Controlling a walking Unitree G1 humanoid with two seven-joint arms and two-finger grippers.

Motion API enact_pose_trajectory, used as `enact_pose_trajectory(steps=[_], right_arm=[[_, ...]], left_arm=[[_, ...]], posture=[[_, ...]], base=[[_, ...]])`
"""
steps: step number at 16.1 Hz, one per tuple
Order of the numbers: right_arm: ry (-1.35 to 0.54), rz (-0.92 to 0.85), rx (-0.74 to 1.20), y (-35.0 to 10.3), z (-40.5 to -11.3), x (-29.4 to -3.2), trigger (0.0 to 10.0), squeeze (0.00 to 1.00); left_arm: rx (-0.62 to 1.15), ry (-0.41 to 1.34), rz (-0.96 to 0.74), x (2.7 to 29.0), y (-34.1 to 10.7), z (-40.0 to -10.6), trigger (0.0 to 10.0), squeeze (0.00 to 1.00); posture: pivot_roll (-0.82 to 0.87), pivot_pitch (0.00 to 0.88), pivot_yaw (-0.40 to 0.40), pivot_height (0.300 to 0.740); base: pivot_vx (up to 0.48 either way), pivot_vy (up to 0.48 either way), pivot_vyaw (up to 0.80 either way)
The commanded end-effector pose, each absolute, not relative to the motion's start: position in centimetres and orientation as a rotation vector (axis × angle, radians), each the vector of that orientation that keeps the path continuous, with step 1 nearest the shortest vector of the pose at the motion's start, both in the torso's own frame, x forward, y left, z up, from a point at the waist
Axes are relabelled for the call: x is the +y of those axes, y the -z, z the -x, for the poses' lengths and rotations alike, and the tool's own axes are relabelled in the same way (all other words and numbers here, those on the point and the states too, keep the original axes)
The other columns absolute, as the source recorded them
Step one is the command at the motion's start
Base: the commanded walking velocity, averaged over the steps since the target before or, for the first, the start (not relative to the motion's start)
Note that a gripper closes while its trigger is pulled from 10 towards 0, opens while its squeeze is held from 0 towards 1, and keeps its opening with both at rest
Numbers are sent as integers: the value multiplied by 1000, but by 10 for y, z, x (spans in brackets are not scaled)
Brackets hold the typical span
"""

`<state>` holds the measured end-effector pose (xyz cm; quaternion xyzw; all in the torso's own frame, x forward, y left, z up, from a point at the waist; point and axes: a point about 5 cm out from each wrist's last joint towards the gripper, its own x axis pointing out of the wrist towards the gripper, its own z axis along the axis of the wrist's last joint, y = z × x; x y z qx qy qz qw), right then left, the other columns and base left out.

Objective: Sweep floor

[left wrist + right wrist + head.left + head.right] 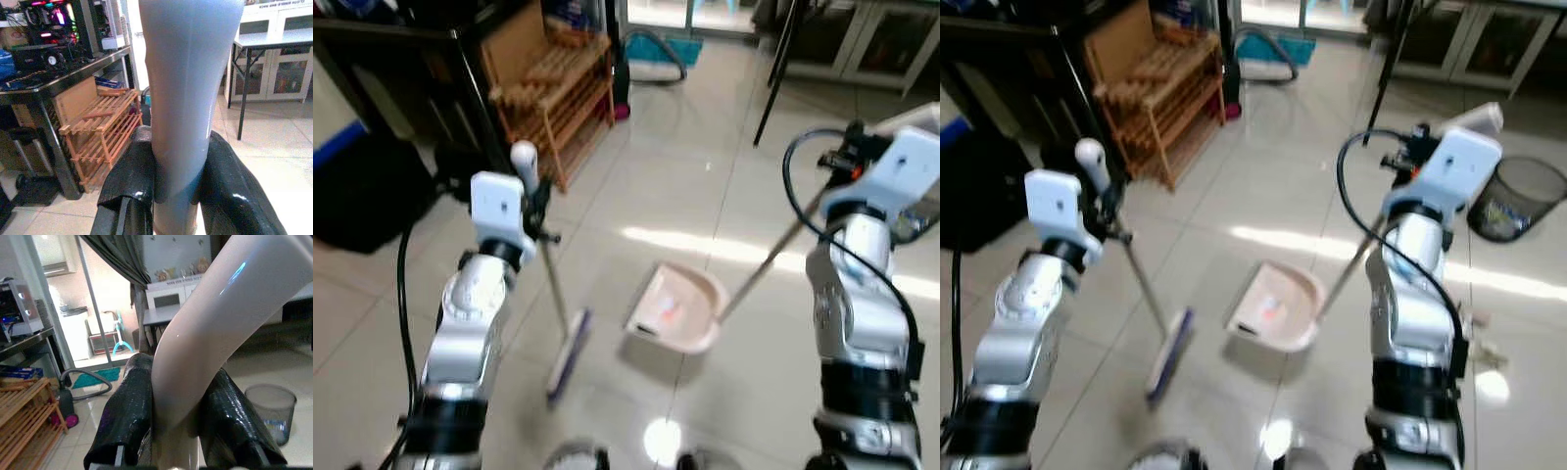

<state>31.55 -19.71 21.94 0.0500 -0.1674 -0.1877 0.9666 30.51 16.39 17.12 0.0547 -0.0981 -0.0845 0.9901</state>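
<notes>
From the head views, pale glossy floor tiles reflect light. The left gripper clamps the broom, its head on the floor just beside the pink dustpan. The right gripper clamps the dustpan handle. A wooden rack stands behind; a mesh bin sits rightward.

Left wrist: black fingers squeeze the grey broom handle.

Right wrist: fingers grip the pink handle.

The broom stood left of the dustpan on the floor. A wooden rack stood behind on the left, a bin far right.
</notes>
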Motion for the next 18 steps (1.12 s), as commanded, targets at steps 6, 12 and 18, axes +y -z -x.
enact_pose_trajectory(steps=[6,12,18], right_arm=[[278,20,-394,-221,-320,-185,10000,0],[154,-4,-362,-190,-322,-182,10000,0],[140,14,-376,-188,-321,-184,10000,0]], left_arm=[[-230,160,-171,169,-180,-307,10000,0],[-218,178,-183,173,-179,-310,10000,0],[-200,184,-173,174,-173,-308,10000,0]], posture=[[39,100,62,740],[45,99,74,740],[41,106,72,740]], base=[[424,0,-800],[425,0,-253],[428,0,0]])
